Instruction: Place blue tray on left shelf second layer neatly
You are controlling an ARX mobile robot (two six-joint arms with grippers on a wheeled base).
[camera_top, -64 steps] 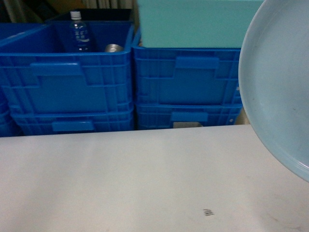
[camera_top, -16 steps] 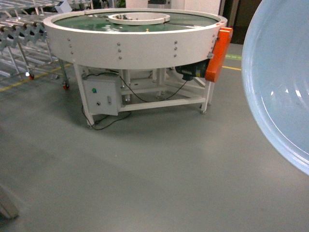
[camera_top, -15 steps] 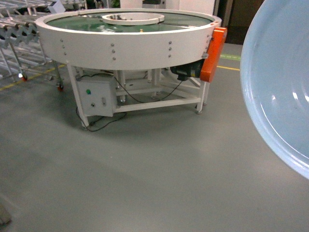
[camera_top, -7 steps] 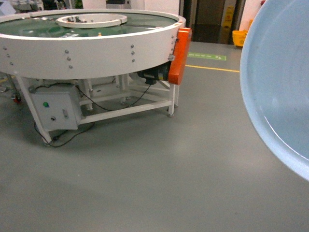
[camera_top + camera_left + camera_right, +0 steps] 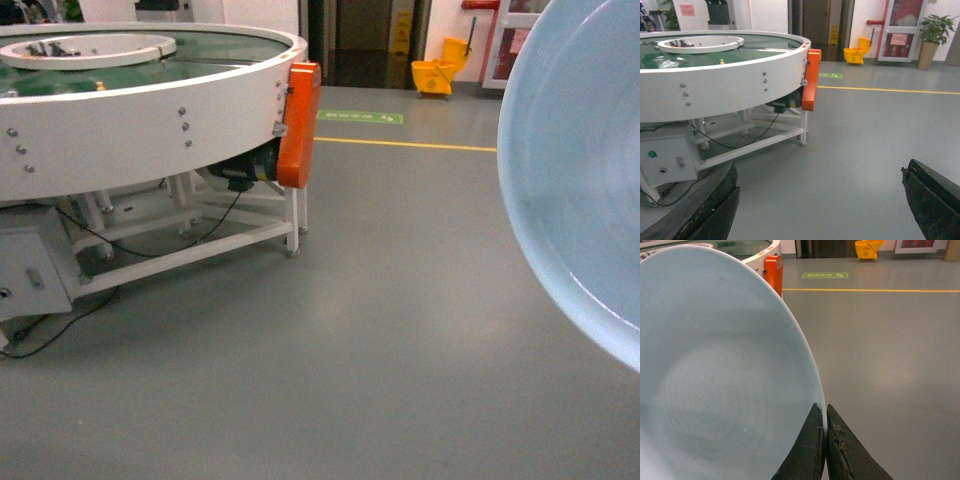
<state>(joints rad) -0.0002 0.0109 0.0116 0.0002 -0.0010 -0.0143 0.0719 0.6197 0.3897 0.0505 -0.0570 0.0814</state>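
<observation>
Black pads of the right gripper (image 5: 824, 440) are pinched tight on the rim of the blue tray (image 5: 720, 375), which stands nearly on edge in the wrist view, its hollow face toward that camera. In the head view the tray (image 5: 580, 170) fills the right side, held up off the floor and well clear of the round table (image 5: 140, 110) to its left.

The left gripper (image 5: 820, 200) is spread wide with nothing between its fingers (image 5: 705, 210); beyond it lies bare grey floor (image 5: 865, 130), with the table's orange guard (image 5: 811, 80) ahead and to the left.

Past the table, a yellow floor line (image 5: 400, 144) runs across, and farther off stand a yellow mop bucket (image 5: 440, 72) and a dark doorway (image 5: 365, 40). A potted plant (image 5: 932, 30) shows far right of the table in the left wrist view.

As for progress: the tray is picked up and carried, so the grasp seems done. No shelf appears in any view, so the robot probably has to find and face the rack, then bring the tray level, slide it onto the second layer, square it up and let go. By my reckoning, roughly the first half is behind, the placing wholly ahead.
</observation>
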